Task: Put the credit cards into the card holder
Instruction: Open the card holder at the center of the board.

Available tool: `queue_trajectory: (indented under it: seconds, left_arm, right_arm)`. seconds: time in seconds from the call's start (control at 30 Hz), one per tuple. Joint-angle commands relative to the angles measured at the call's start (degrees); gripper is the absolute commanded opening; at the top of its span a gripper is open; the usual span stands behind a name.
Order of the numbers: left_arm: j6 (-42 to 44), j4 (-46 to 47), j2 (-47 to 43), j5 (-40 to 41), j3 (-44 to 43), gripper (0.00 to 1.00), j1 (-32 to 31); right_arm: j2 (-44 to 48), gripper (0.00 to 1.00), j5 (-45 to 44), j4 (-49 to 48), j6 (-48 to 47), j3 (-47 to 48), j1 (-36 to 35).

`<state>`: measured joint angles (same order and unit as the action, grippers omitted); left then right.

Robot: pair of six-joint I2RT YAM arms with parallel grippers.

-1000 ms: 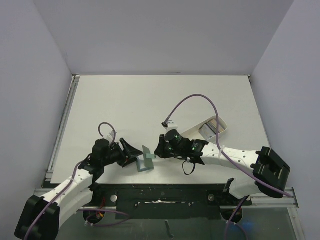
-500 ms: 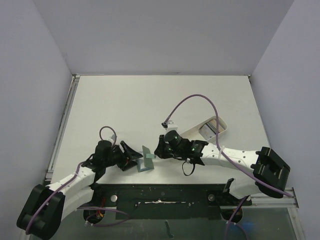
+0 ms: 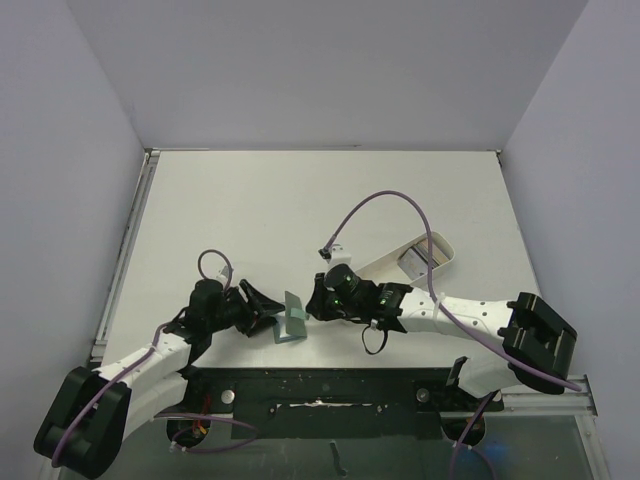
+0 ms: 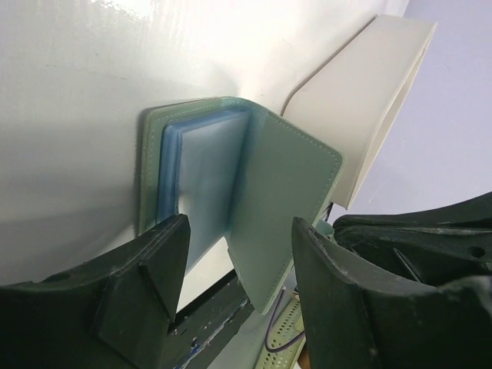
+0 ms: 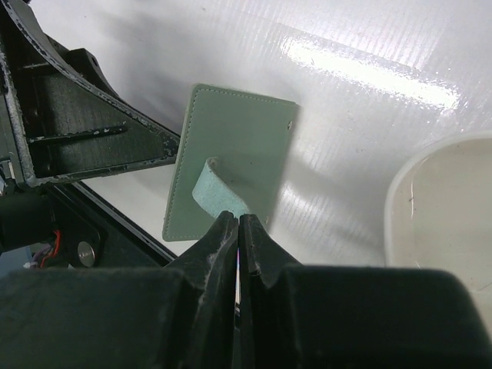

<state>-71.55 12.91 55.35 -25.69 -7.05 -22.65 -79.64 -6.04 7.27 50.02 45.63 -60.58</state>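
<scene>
While the right pincer (image 5: 238, 224) is clamped on the card holder's (image 5: 234, 154) strap (image 5: 217, 192), the left pincer (image 4: 238, 286) stands apart, straddling the half-open holder on the tabletop (image 4: 69, 92).

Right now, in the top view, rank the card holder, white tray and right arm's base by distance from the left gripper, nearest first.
1. card holder, directly beside the left gripper.
2. white tray, farther right and back.
3. right arm's base, far right, near edge.
</scene>
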Motion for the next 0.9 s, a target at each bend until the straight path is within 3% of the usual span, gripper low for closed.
queue_trajectory:
  seconds: [0.0,0.6,0.77,0.87]
  left_arm:
    - [-1.0,6.0,0.5,0.0,0.0,0.53,-0.2]
    - [-1.2,5.5,1.2,-0.8,-0.5,0.58,-0.8]
    - [-3.0,4.3,-2.0,-0.7,0.5,0.58,-0.8]
    - [-3.6,4.7,-3.0,-0.1,1.6,0.59,-0.8]
  right_arm:
    - [-0.2,0.00,-1.5,-2.8,0.1,1.7,-0.8]
    - [1.6,0.00,-6.8,2.3,3.9,-1.7,-1.9]
    - [1.7,0.00,-14.9,10.2,6.2,1.8,-5.0]
    - [1.1,0.00,-15.0,9.7,6.5,2.1,-6.0]
